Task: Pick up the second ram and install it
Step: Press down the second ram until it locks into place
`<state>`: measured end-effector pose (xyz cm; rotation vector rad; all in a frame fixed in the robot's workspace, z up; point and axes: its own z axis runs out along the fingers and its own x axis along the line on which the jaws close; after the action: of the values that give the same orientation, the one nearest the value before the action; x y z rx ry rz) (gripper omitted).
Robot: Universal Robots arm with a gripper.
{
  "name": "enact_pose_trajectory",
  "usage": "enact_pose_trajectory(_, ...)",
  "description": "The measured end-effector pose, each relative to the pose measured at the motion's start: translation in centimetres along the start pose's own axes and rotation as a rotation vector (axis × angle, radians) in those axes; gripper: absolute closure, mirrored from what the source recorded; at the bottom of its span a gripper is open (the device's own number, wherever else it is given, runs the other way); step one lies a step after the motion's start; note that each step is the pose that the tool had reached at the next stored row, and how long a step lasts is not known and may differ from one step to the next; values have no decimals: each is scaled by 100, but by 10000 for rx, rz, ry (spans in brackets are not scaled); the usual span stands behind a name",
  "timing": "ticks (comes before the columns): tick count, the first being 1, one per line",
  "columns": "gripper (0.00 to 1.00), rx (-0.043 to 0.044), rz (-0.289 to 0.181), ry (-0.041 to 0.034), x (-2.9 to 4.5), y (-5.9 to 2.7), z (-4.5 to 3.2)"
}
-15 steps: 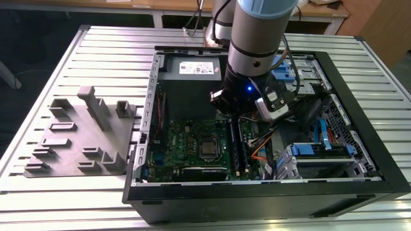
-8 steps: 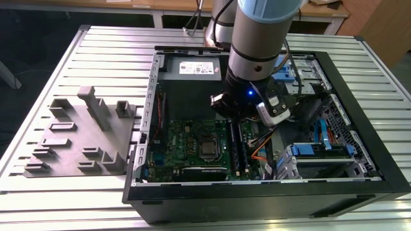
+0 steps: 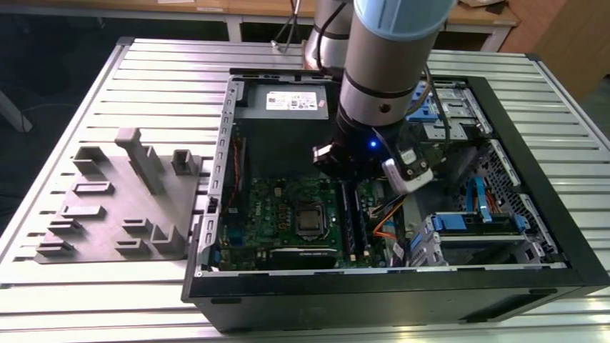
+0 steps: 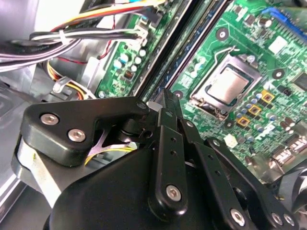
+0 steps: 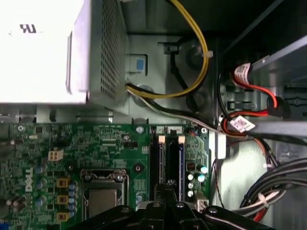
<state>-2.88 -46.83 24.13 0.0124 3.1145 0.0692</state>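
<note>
Exterior view: the gripper [image 3: 355,179] hangs low over the memory slots [image 3: 355,218] inside the case [image 3: 533,214]. Fingers [image 4: 169,112] look pressed together; the ram [image 5: 171,165] seems seated, so installation looks nearly finished.

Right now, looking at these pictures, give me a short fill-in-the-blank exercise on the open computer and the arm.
1. The gripper is down inside the open computer case, right above the long black memory ____.
2. The green board under it is the ____.
3. The bare metal square on that board is the ____.
4. On the table at the exterior view's left sits a grey ____.

Missing words: slots; motherboard; processor; fixture
</note>
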Motion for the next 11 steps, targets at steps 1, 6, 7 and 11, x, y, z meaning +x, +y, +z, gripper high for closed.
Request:
enact_pose_trajectory(1, 93, 2, 0, 0, 0, -14, -1)
enact_pose_trajectory(6, 93, 7, -1, 0, -1, -82, -3)
enact_pose_trajectory(7, 93, 8, -1, 0, -1, -98, -4)
enact_pose_trajectory(11, 93, 13, -1, 0, -2, -160, -7)
